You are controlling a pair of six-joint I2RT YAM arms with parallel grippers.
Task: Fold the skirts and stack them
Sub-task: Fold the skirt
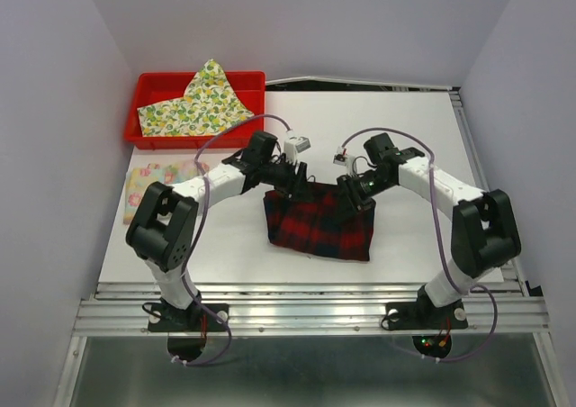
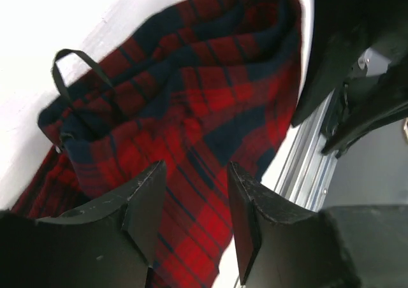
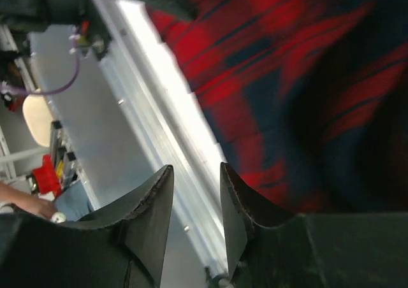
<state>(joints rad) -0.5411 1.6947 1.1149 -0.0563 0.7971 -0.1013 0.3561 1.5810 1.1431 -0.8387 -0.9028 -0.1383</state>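
Your red-and-black plaid skirt (image 1: 319, 227) lies rumpled in the middle of the table (image 1: 423, 137), slightly nearer the near edge. The lemon-print skirt (image 1: 198, 105) sits in the red bin (image 1: 148, 83) at the far left, and the pastel floral skirt (image 1: 144, 180) lies flat at the left edge, partly covered by the left arm. From above, you see the left gripper (image 1: 292, 180) and right gripper (image 1: 353, 191) at the plaid skirt's far corners, but their jaws are too small and dark to read there. The left wrist view shows them: its fingers (image 2: 143, 199) stand moderately apart with plaid cloth in the gap, though you cannot tell whether they touch it. That view also shows a thin black loop (image 2: 67, 62) on the cloth. On the right wrist, the fingers (image 3: 153, 205) are narrowly parted and grasp nothing. The bright table edge and metal rail (image 3: 115, 135) show through, and the plaid beside them is blurred.
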